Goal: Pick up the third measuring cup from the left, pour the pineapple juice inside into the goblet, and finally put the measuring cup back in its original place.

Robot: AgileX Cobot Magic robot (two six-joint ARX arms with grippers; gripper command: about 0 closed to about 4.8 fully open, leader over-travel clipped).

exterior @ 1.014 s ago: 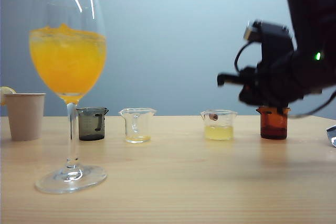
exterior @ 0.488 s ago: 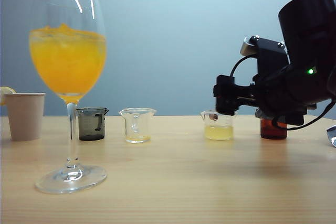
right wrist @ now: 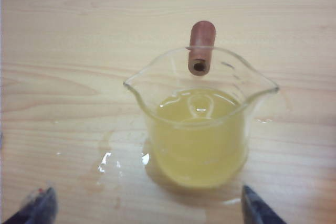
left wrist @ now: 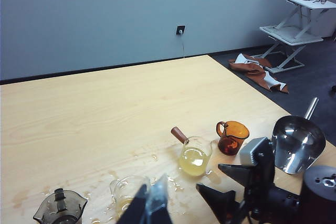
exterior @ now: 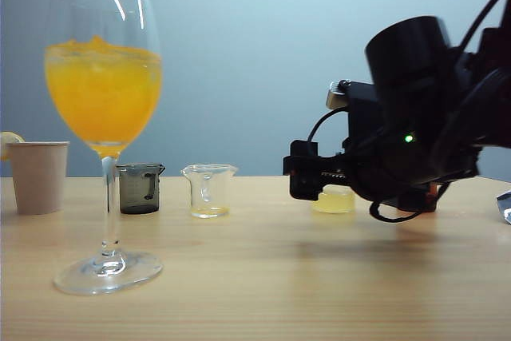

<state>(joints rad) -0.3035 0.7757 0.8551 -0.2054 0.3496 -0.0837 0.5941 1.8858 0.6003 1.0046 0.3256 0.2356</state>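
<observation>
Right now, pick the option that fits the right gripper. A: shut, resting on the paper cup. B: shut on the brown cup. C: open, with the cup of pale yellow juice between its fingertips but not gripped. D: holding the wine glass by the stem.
C: the right wrist view shows the right gripper with fingertips spread wide either side of the cup of pale juice, touching nothing.

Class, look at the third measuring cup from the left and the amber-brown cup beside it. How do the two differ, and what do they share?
The third measuring cup is clear glass with a straight wooden stick handle; the amber-brown cup is tinted with a loop handle. The third measuring cup holds pale yellow pineapple juice; the amber-brown cup's contents cannot be told. Both stand upright on the table.
</observation>
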